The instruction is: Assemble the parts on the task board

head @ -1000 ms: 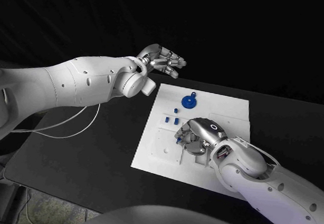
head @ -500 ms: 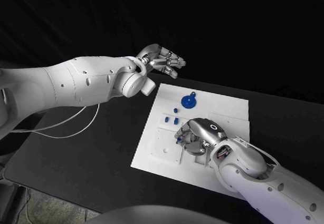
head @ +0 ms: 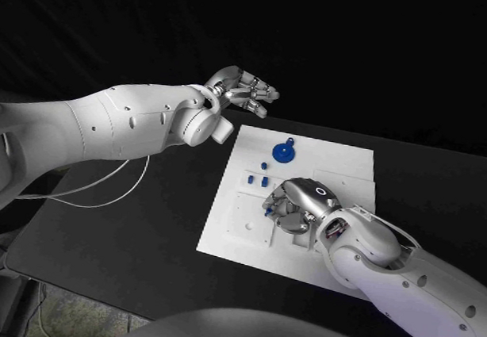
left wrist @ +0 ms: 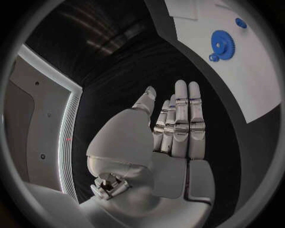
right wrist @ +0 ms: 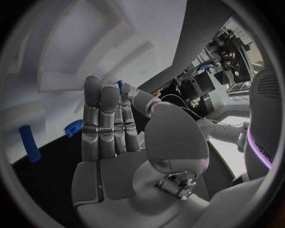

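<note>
The white task board (head: pixel 334 156) lies in the middle of the black table. A blue gear (head: pixel 284 152) sits near its far edge, and small blue pegs (head: pixel 253 180) stand to the near left of it. My right hand (head: pixel 297 204) is held above the board's middle, fingers curled. In the right wrist view a small blue part (right wrist: pixel 120 87) shows pinched between the thumb and a fingertip. My left hand (head: pixel 244 90) is held up in the air beyond the board's far left corner, fingers straight, nothing in it. The left wrist view shows the gear (left wrist: pixel 223 43) too.
Another blue piece (right wrist: pixel 74 127) and a blue peg (right wrist: pixel 28 143) lie on the board beside my right hand. Bare black table (head: pixel 124 222) stretches left of the board. A thin cable (head: pixel 104 192) hangs under my left arm.
</note>
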Controlling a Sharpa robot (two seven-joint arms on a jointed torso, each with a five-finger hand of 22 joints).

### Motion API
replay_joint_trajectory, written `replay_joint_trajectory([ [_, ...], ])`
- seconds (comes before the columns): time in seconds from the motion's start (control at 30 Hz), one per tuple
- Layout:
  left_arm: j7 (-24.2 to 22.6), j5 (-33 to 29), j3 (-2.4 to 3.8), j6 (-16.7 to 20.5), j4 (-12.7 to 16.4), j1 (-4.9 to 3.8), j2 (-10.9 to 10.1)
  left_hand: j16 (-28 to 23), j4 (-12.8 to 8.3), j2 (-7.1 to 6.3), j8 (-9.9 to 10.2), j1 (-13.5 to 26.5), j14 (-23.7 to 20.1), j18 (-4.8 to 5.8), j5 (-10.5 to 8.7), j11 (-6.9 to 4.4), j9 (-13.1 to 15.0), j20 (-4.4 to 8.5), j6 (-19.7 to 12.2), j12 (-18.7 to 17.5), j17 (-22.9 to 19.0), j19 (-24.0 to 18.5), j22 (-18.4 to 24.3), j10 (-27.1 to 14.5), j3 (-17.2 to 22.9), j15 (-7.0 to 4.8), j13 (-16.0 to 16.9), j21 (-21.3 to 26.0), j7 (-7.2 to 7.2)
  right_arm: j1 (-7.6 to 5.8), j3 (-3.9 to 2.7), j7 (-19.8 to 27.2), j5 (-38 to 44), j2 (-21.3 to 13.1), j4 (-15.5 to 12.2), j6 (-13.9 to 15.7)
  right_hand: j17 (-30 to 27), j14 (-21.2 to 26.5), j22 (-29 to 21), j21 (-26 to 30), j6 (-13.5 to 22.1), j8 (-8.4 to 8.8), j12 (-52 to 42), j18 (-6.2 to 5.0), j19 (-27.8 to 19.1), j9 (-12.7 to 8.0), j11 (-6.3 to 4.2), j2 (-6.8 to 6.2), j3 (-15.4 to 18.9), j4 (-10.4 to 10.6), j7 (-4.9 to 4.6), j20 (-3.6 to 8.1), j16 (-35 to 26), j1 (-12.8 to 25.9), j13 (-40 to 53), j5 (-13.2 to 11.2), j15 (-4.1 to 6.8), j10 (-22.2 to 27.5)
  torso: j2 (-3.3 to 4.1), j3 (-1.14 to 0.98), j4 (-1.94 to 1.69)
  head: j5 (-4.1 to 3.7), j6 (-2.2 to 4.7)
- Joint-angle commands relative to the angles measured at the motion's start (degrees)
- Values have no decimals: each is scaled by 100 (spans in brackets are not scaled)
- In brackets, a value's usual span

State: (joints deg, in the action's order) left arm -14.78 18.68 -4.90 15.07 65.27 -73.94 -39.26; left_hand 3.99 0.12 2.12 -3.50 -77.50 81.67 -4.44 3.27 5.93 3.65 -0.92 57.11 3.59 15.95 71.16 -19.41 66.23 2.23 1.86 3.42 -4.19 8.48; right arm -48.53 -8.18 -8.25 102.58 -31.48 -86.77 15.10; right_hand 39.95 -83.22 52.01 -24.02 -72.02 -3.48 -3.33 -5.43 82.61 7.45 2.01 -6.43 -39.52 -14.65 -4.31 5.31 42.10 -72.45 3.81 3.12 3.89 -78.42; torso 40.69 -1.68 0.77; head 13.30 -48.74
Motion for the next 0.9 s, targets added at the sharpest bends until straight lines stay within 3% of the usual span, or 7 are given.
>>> replay_joint_trajectory([
  [0.03, -12, 13, 4, -71, 8, -6, 10, -10, 3, 25, -14, -47, -25, 89, -15, 2, 9, -14, -18, -2, -5, 37, 13, -28, -37, 23, 0, -22, -18, 9, 6, -62, 95, 1, 8, -230, -9, -1, -2, 24, -30, -18, -19, -147, 23, 7, -98, 44, -20, -31, -7, 12, 14, 11, 0, 19, 20, -134, 0, 1, 3, -1, -4],
  [0.47, -1, 14, 4, -81, 2, -6, 26, -10, 3, 25, -14, -47, -25, 89, -15, 2, 9, -14, -18, -2, -5, 37, 13, -28, -37, 23, 0, -22, -18, 7, 6, -242, 238, 54, 78, -665, -22, 21, 96, 81, -11, -20, -19, -134, -8, -4, -90, 64, 25, -52, -15, 6, -7, 15, -1, 15, 15, -106, -1, 0, 3, -12, -15],
  [0.9, 6, 14, 3, -91, -6, -6, 35, -10, 3, 25, -14, -47, -25, 89, -15, 2, 9, -14, -18, -2, -5, 37, 13, -28, -37, 23, 0, -22, -18, 7, 8, -223, 258, 78, 54, -588, -37, 33, 157, 134, 6, -18, -19, -129, -10, -33, -83, 52, 87, -65, -24, 2, -22, 20, -2, 58, 12, -81, 0, 1, -2, -15, -18],
])
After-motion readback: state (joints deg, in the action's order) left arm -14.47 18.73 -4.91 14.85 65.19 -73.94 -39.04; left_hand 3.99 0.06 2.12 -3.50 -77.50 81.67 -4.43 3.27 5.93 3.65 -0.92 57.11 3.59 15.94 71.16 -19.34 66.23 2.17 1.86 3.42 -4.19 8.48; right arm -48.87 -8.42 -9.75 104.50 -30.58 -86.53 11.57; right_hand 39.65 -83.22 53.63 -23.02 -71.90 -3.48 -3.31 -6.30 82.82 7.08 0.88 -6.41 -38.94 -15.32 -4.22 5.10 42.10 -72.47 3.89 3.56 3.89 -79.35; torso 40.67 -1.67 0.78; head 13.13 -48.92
